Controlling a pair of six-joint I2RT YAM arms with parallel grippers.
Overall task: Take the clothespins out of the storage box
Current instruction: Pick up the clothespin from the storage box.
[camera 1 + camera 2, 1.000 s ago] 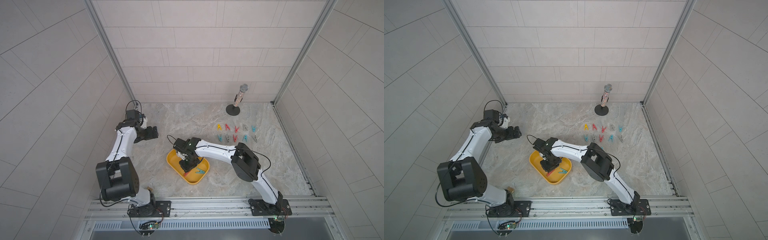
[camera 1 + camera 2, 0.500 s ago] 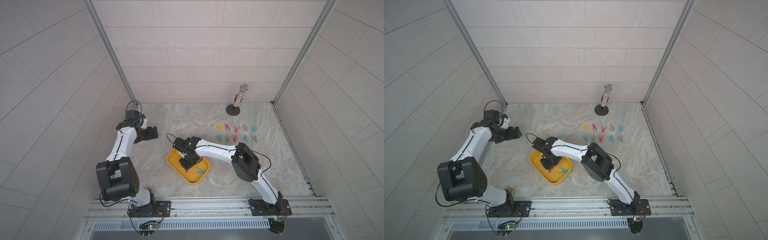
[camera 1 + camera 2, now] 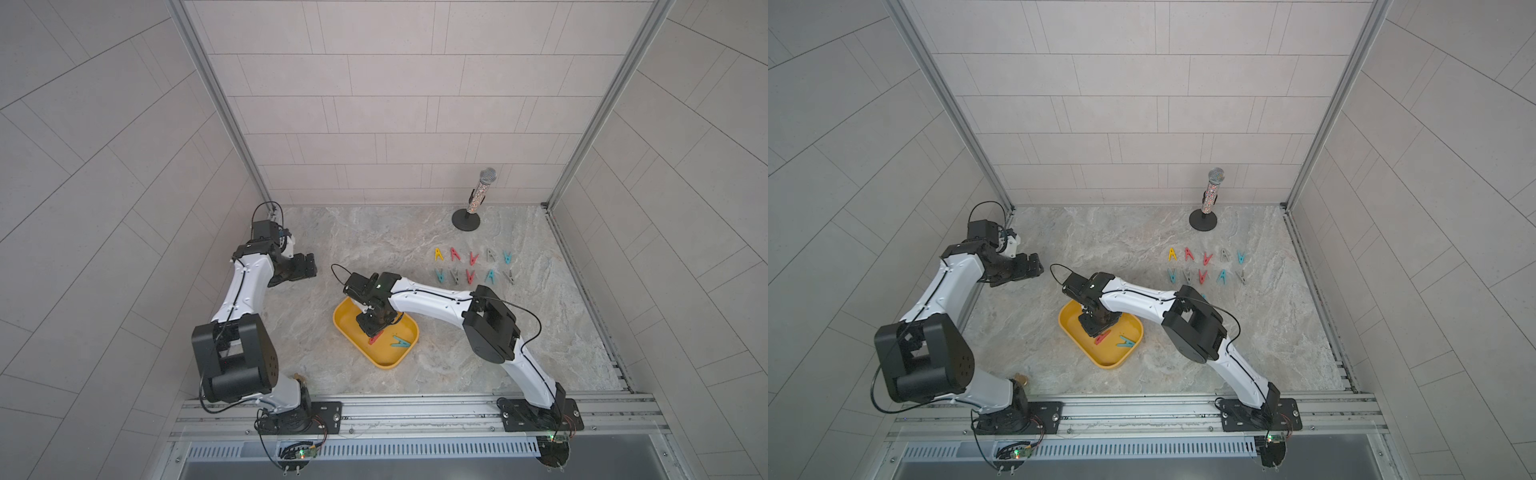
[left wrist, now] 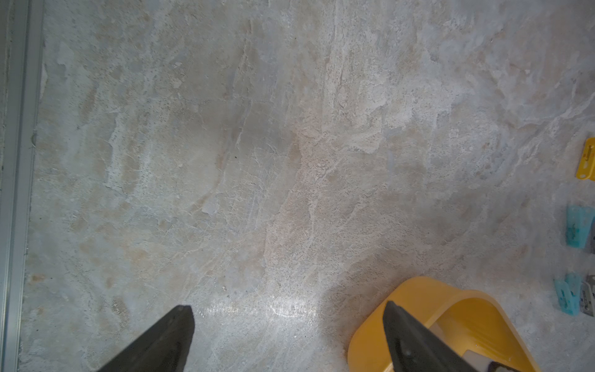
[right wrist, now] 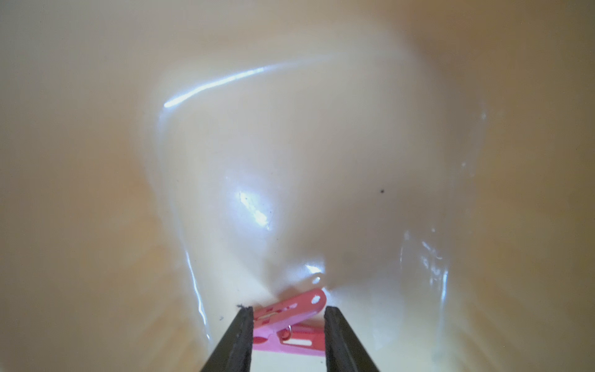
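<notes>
So the right fingers (image 5: 341,338) (image 3: 371,330) are dipped down inside the storage box (image 3: 384,357) (image 5: 289,128), and a red clothespin (image 5: 289,314) (image 3: 373,340) is straddled by them. It's being lifted off the yellow floor right between the two tips, with part of it hidden behind one finger. Only a narrow gap is seen between the tips, and the peg is actually being pinched, not just framed, tbh. In both top views a teal clothespin (image 3: 400,342) (image 3: 1125,342) is seen just beside those fingers, on the box floor and not touched by anything. The rest of the clothespins (image 3: 471,258) are laid out on the counter (image 3: 374,241) in two neat rows, well apart from the right fingers and out beyond the box. They're near a glittery microphone (image 3: 478,195) that's stood upright on a round black base. The left fingers (image 4: 161,341) (image 3: 307,270) are spread wide with nothing between them, held above bare counter. A corner of the box is caught behind one fingertip in the left wrist view, and a few of the laid-out pegs are glimpsed at the frame edge, far off from the tips.
</notes>
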